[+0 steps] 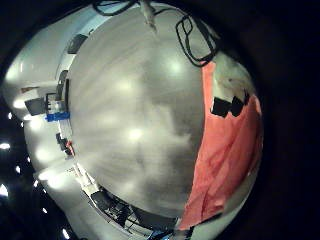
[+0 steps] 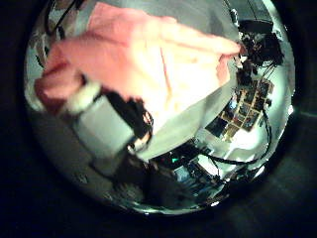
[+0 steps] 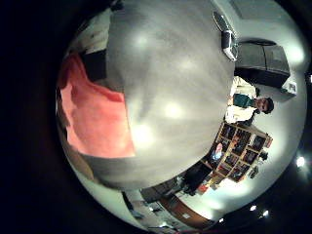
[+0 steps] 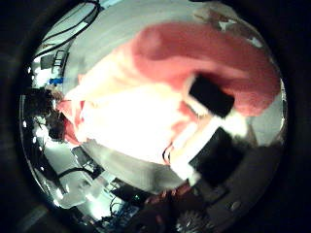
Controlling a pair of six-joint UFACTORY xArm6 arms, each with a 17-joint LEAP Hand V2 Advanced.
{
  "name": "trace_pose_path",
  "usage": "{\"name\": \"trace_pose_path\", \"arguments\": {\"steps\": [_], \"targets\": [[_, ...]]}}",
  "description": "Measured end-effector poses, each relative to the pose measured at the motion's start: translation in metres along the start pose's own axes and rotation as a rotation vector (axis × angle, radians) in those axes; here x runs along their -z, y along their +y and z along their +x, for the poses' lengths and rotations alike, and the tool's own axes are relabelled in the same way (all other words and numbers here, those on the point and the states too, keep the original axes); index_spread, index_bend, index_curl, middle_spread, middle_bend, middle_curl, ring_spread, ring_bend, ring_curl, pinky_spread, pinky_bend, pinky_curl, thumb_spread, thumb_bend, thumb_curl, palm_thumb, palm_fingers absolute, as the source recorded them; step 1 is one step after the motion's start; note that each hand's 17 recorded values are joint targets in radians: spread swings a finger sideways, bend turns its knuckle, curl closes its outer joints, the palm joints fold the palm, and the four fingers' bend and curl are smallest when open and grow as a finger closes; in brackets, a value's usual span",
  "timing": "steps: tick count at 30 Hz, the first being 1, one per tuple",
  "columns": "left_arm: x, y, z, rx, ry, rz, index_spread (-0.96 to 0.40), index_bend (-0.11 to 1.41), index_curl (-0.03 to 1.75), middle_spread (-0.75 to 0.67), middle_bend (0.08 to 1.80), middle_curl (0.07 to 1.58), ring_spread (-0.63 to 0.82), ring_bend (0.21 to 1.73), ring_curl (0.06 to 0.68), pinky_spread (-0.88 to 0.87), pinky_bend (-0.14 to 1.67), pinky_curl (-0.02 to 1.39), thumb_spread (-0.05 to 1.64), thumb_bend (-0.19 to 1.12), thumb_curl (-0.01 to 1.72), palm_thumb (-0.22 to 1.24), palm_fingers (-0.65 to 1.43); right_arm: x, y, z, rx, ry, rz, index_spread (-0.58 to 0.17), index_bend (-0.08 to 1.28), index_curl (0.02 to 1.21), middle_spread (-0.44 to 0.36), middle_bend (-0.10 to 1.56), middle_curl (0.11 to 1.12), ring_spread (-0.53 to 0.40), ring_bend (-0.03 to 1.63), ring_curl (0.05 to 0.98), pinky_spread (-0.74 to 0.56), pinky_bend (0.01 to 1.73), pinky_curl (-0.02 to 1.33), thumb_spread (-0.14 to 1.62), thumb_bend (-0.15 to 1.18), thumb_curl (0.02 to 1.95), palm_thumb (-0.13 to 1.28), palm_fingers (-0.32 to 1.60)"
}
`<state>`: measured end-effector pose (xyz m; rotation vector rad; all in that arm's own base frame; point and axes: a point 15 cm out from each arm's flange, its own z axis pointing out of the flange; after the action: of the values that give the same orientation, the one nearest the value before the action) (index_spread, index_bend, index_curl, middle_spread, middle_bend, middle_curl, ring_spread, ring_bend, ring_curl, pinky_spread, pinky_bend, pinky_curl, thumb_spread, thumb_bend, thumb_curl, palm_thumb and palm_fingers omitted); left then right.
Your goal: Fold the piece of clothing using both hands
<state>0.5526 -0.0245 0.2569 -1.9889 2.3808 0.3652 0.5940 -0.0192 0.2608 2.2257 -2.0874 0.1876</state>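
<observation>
The piece of clothing is a thin cloth held up between both hands above the round table. In the left thumb side palm view it (image 2: 149,55) fills the space close to the palm, bunched beside the left hand's thumb (image 2: 107,121), which curls onto it. In the left little finger side palm view the cloth (image 1: 232,155) is held above the table with dark fingertips (image 1: 228,104) on it. In the right thumb side palm view the cloth (image 4: 136,97) bulges close around the right hand's finger (image 4: 212,105), which presses into a fold. The right little finger side palm view shows a flat part of the cloth (image 3: 95,115).
The table top (image 1: 135,110) stretches wide beside the cloth and shows in the right little finger side palm view (image 3: 171,88) too. Cables (image 1: 195,35) lie near its far rim. A small device (image 3: 227,41) sits past the table. Shelves (image 2: 248,99) stand in the room.
</observation>
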Motion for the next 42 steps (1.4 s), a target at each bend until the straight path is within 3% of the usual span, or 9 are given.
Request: {"name": "trace_pose_path", "arguments": {"steps": [4, 5, 7, 12, 15, 18, 22, 26, 42], "targets": [[0.029, 0.009, -0.003, 0.011, 0.029, 0.043, -0.38, 0.17, 1.06, -0.06, 0.34, 0.68, -0.06, 0.98, 0.38, -0.17, 0.72, 0.58, 1.07, -0.03, 0.48, 0.59, -0.06, 0.017, 0.003, 0.03, -0.064, -0.029, 0.034, -0.413, 0.24, 0.68, -0.271, 0.7, 0.66, -0.27, 1.14, 0.589, -0.3, 0.93, 0.69, 1.32, -0.02, 0.46, 0.67, 0.17], [0.036, 0.012, -0.002, 0.011, 0.039, 0.056, -0.34, 0.17, 1.02, -0.01, 0.32, 0.66, -0.01, 0.96, 0.369, -0.11, 0.69, 0.56, 1.08, -0.03, 0.47, 0.59, -0.05, 0.023, 0.005, 0.041, -0.082, -0.029, 0.041, -0.415, 0.25, 0.67, -0.245, 0.6, 0.62, -0.266, 1.15, 0.58, -0.27, 0.92, 0.68, 1.32, -0.02, 0.45, 0.66, 0.14], [0.052, 0.018, 0.003, 0.007, 0.063, 0.079, -0.27, 0.17, 0.96, 0.07, 0.29, 0.62, 0.08, 0.91, 0.347, 0.01, 0.64, 0.53, 1.09, -0.03, 0.46, 0.58, -0.03, 0.038, 0.012, 0.056, -0.096, -0.029, 0.055, -0.417, 0.23, 0.63, -0.267, 0.66, 0.61, -0.256, 1.1, 0.553, -0.22, 0.86, 0.65, 1.32, -0.03, 0.44, 0.62, 0.19], [0.059, 0.053, 0.03, -0.066, 0.11, 0.011, -0.13, 0.17, 0.82, 0.21, 0.23, 0.54, 0.23, 0.83, 0.304, 0.2, 0.56, 0.48, 1.11, -0.03, 0.44, 0.56, -0.03, 0.04, 0.049, 0.064, -0.065, -0.039, -0.057, -0.406, 0.23, 0.59, -0.254, 0.61, 0.57, -0.224, 1.01, 0.517, -0.08, 0.73, 0.61, 1.31, -0.03, 0.41, 0.54, 0.11], [0.044, 0.062, 0.045, -0.1, 0.118, -0.037, -0.08, 0.17, 0.75, 0.25, 0.2, 0.51, 0.29, 0.79, 0.285, 0.28, 0.52, 0.45, 1.12, -0.02, 0.43, 0.55, -0.01, 0.031, 0.073, 0.073, -0.019, -0.055, -0.145, -0.399, 0.23, 0.55, -0.239, 0.55, 0.53, -0.193, 0.91, 0.479, 0.01, 0.67, 0.56, 1.31, -0.02, 0.4, 0.51, 0.07], [0.023, 0.066, 0.058, -0.124, 0.129, -0.066, -0.05, 0.18, 0.69, 0.27, 0.19, 0.48, 0.33, 0.76, 0.27, 0.32, 0.49, 0.43, 1.14, -0.02, 0.42, 0.56, 0.01, 0.012, 0.091, 0.08, 0.018, -0.073, -0.211, -0.39, 0.23, 0.53, -0.158, 0.5, 0.5, -0.137, 0.79, 0.432, 0.1, 0.61, 0.52, 1.27, -0.05, 0.37, 0.43, 0.02], [-0.027, 0.066, 0.076, -0.122, 0.154, -0.067, -0.02, 0.18, 0.63, 0.29, 0.18, 0.44, 0.35, 0.74, 0.255, 0.34, 0.46, 0.41, 1.15, -0.02, 0.41, 0.56, 0.04, -0.028, 0.116, 0.079, 0.049, -0.1, -0.299, -0.389, 0.2, 0.48, -0.098, 0.43, 0.46, -0.082, 0.69, 0.378, 0.18, 0.55, 0.47, 1.2, -0.05, 0.33, 0.31, 0.02], [-0.049, 0.071, 0.084, -0.104, 0.167, -0.07, -0.01, 0.18, 0.58, 0.29, 0.18, 0.42, 0.37, 0.72, 0.245, 0.35, 0.44, 0.4, 1.16, -0.02, 0.4, 0.57, 0.06, -0.053, 0.119, 0.083, 0.052, -0.098, -0.323, -0.379, 0.17, 0.45, -0.094, 0.36, 0.42, -0.042, 0.62, 0.346, 0.24, 0.51, 0.43, 1.15, -0.03, 0.32, 0.28, 0.02], [-0.056, 0.082, 0.082, -0.088, 0.157, -0.09, 0.0, 0.18, 0.47, 0.29, 0.18, 0.34, 0.4, 0.67, 0.222, 0.36, 0.39, 0.37, 1.16, -0.02, 0.39, 0.58, 0.1, -0.112, 0.139, 0.067, 0.121, -0.084, -0.408, -0.36, 0.14, 0.31, -0.026, 0.27, 0.36, -0.005, 0.56, 0.299, 0.27, 0.47, 0.36, 1.05, -0.02, 0.32, 0.39, 0.09]]}}
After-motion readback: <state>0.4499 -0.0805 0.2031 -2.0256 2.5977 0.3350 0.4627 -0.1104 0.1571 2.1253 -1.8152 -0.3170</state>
